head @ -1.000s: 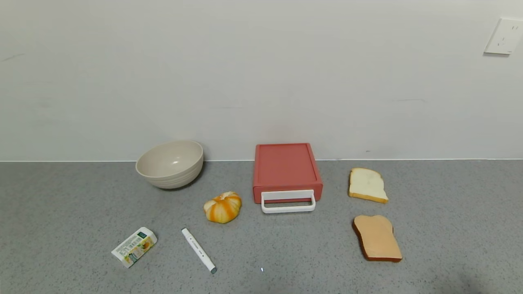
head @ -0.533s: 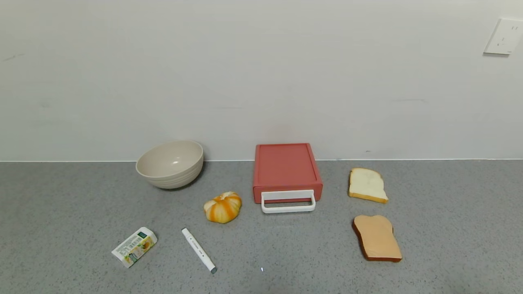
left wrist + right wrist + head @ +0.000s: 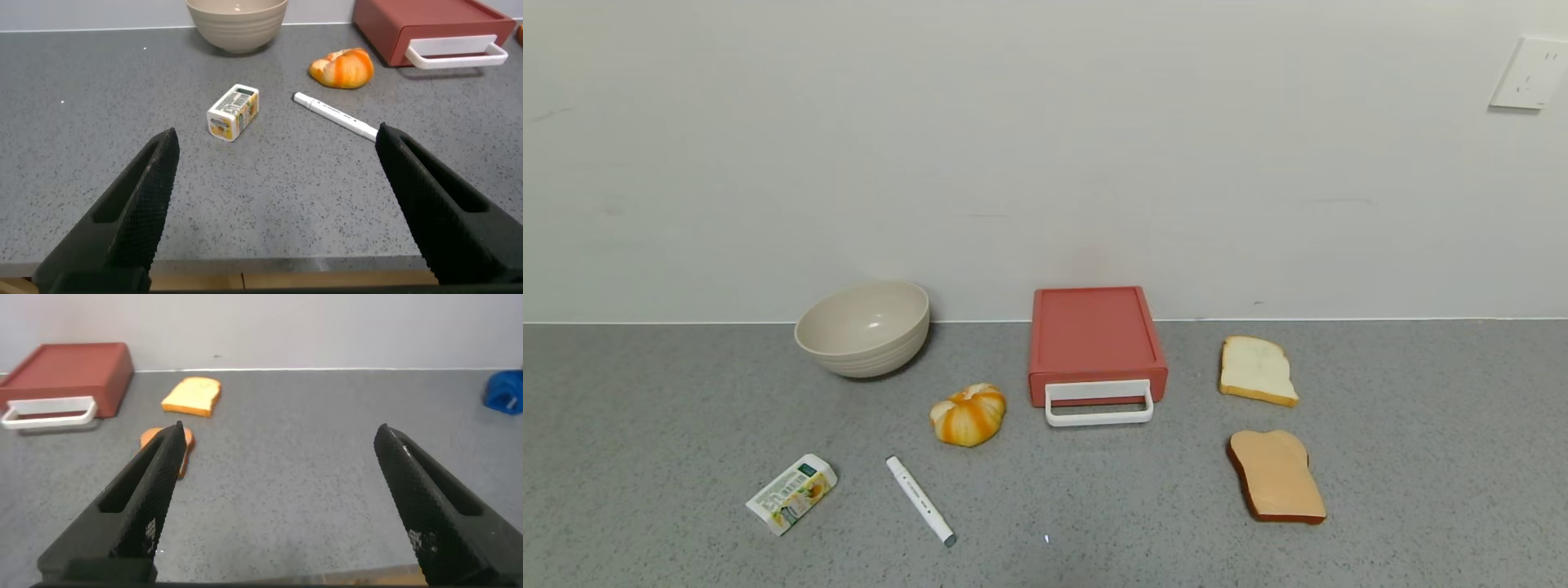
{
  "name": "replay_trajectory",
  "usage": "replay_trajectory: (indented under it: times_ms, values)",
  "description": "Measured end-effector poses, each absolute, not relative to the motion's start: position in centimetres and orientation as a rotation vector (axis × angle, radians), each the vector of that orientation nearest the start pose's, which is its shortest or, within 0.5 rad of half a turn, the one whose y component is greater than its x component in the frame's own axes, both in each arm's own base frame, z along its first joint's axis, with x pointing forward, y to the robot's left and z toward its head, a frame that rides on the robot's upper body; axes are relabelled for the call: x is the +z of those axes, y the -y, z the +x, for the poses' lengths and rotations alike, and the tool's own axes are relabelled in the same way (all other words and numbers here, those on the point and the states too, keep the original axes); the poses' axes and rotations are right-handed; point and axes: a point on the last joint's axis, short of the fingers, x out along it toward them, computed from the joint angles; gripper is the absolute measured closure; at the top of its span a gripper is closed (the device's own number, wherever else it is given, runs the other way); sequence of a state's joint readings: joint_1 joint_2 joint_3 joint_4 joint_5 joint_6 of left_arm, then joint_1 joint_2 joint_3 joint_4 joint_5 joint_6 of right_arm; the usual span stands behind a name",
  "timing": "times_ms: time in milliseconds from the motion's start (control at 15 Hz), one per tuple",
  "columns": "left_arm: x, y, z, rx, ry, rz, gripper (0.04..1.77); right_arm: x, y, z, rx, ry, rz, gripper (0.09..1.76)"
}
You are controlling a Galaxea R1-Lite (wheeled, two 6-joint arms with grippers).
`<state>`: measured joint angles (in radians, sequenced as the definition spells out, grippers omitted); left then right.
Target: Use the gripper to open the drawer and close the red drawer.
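The salmon-red drawer box (image 3: 1094, 335) stands against the back wall, its drawer shut, with the white loop handle (image 3: 1099, 403) at the front. It also shows in the left wrist view (image 3: 425, 24) and the right wrist view (image 3: 69, 371). Neither gripper shows in the head view. My left gripper (image 3: 278, 155) is open and empty, well above the table's front edge, far from the drawer. My right gripper (image 3: 279, 449) is open and empty, also near the front edge, to the right of the bread.
A beige bowl (image 3: 863, 327), an orange striped pumpkin (image 3: 969, 414), a white marker (image 3: 920, 500) and a small carton (image 3: 792, 493) lie left of the drawer. A white bread slice (image 3: 1256, 370) and a toast slice (image 3: 1276, 475) lie right. A blue object (image 3: 505, 392) sits far right.
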<state>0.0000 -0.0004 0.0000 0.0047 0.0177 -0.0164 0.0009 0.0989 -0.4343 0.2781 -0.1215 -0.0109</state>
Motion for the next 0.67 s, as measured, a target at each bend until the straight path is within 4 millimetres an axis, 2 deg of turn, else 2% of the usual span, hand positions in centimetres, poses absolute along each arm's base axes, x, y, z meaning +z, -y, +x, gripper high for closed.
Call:
replay_trajectory:
  times_ms: [333,667]
  values:
    - [7.5,0.0,-2.3,0.018,-0.004,-0.016,0.08,13.0,0.2,-4.4,-0.07,0.157,-0.01,0.15]
    - [7.5,0.0,-2.3,0.019,-0.004,-0.015,0.08,8.2,0.0,-2.4,0.001,0.033,-0.021,0.15]
